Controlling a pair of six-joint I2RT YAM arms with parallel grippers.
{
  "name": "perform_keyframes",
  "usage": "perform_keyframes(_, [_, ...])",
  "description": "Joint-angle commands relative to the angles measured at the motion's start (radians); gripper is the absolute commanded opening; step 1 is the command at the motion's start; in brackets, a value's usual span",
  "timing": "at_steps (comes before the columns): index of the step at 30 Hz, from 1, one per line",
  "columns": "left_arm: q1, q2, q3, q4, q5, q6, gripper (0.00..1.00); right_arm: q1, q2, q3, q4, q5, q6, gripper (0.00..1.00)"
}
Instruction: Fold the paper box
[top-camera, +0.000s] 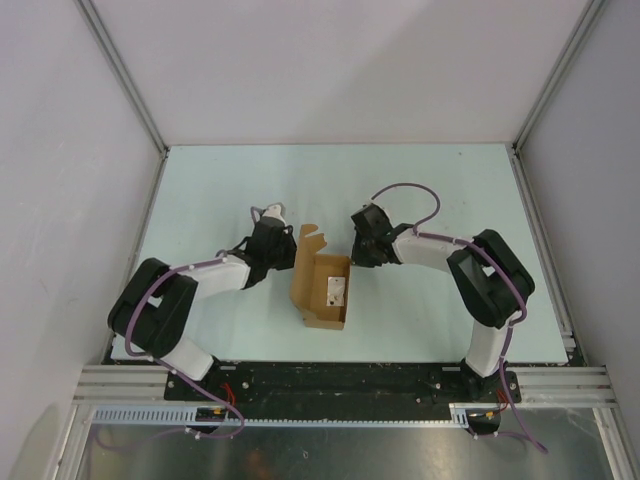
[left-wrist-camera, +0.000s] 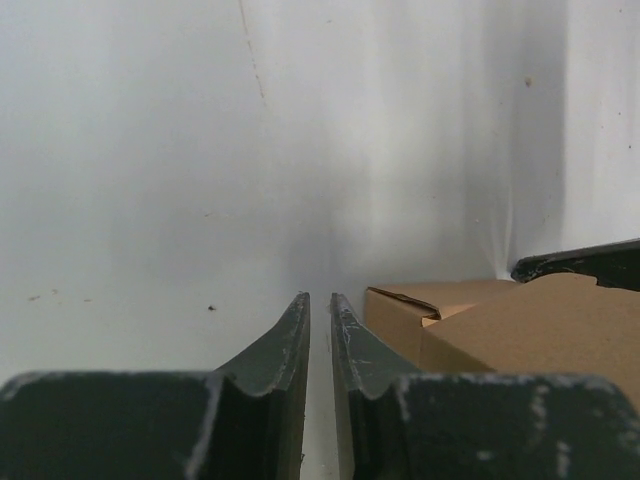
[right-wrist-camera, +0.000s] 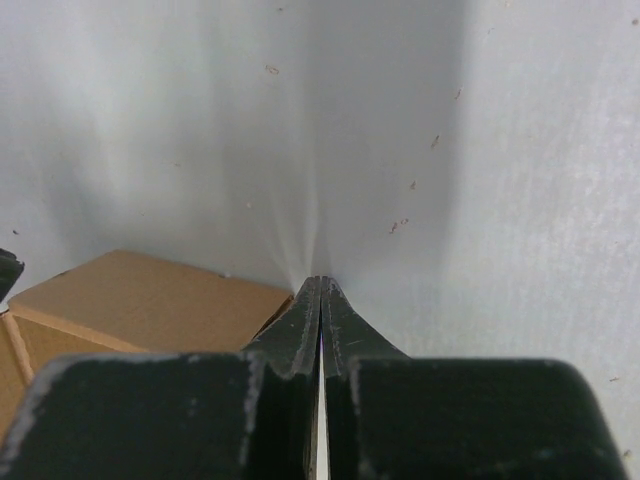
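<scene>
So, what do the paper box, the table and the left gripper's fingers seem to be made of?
Paper box: plain brown cardboard, matte; cut edges and creased flaps show it.
Table: smooth pale sheet, faint sheen, perhaps laminate or painted board.
Left gripper fingers: dark hard plastic or coated metal, unclear which; pale scuffs along the edges.

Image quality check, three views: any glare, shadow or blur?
Top view: even, soft light, the box is sharp, shadows are faint. Left wrist: the left pincer is dark and soft up close, with a grey shadow band on the table ahead of it. Right wrist: a pale glare streak ahead of the shut right pincer; the box edge is slightly soft.
</scene>
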Motion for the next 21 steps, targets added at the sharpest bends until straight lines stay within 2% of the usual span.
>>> perform_keyframes(1, [-0.025, 0.019, 0.037, 0.038, 0.011, 0.016, 0.18, 0.013, 0.020, 0.035, -0.001, 0.030, -0.013, 0.00])
perform_keyframes(12, [-0.059, 0.047, 0.045, 0.072, 0.048, 0.007, 0.17, 0.036, 0.049, 0.060, 0.033, 0.015, -0.023, 0.00])
perform_keyframes(21, [-0.074, 0.056, 0.039, 0.093, 0.060, 0.003, 0.17, 0.056, 0.080, 0.100, -0.002, 0.038, -0.024, 0.00])
